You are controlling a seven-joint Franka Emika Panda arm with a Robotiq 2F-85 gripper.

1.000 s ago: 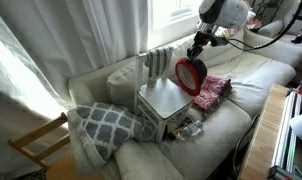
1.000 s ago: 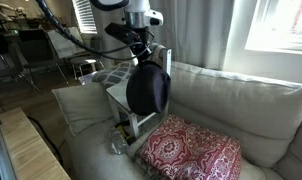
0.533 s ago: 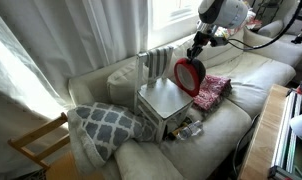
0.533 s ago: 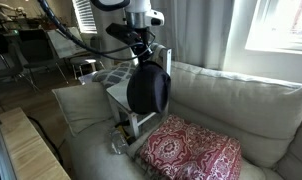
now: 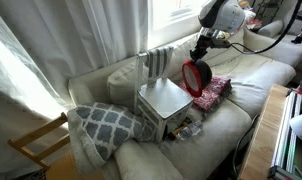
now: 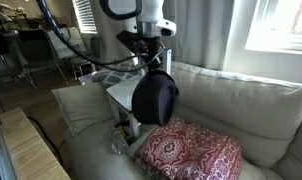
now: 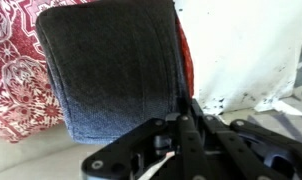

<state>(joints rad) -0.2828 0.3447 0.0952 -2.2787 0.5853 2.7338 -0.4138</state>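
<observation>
The gripper (image 5: 201,54) is clamped shut on the top edge of a hat (image 6: 154,98), dark on one face and red on the other. The hat hangs upright above a sofa (image 5: 253,74), between a white chair (image 5: 161,100) and a red patterned pillow (image 6: 191,150).

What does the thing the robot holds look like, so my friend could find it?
Start at the pale sofa and find the white chair on its seat. Right beside the chair, near the red patterned cushion, the tool is shut on a round hat. It is the only round thing there, red on one face and dark grey on the other.
</observation>
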